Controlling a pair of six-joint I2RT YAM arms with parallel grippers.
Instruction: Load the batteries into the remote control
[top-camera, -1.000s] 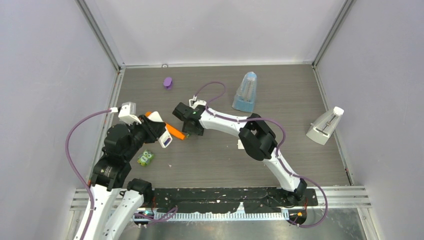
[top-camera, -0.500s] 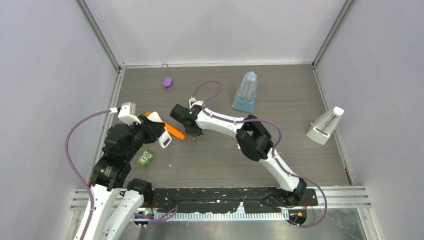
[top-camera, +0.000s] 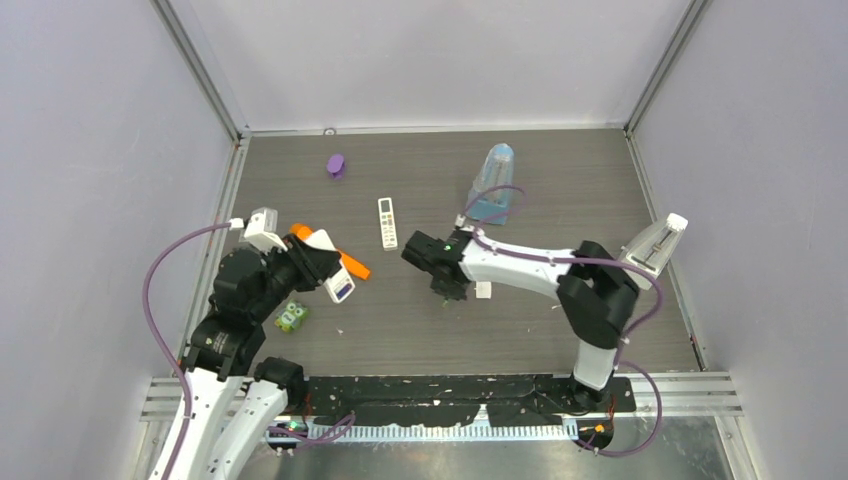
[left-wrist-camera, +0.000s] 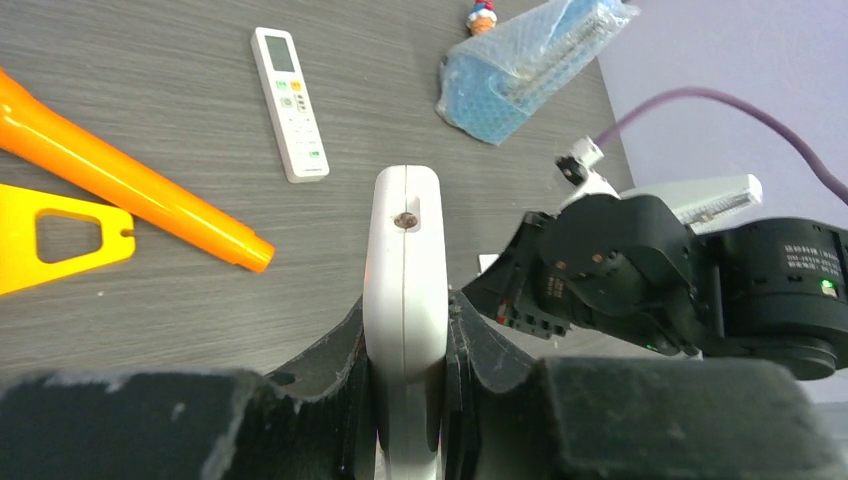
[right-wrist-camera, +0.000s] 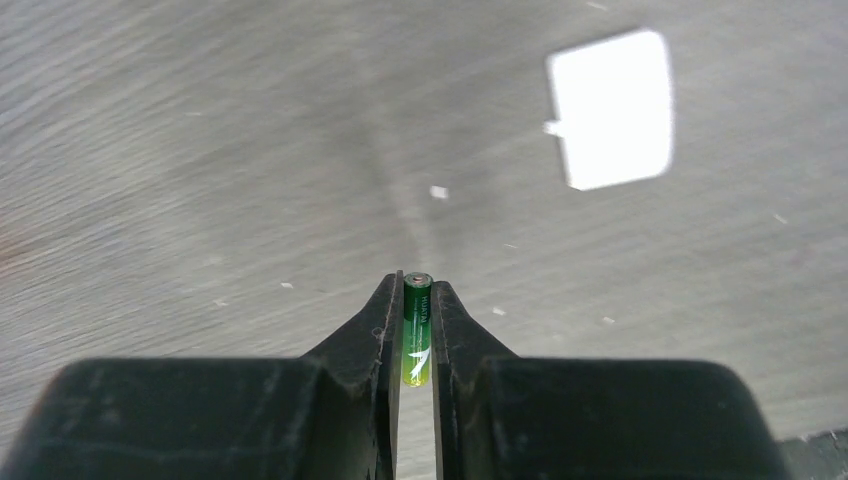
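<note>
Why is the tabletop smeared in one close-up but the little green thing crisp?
Right wrist view: table blurred, white piece glared out, green battery in the right claw sharp, likely as the camera rides along. Top view: evenly lit.

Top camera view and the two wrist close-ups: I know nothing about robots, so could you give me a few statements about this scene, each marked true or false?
1. The right arm's jaws pinch a green battery. True.
2. The left arm's jaws are empty. False: they clamp a white remote by its edges.
3. A second white remote lies flat on the table, with neither arm touching it. True.
4. The purple object sits next to the right arm's base. False: it lies at the far left of the table, near the back wall.
</note>
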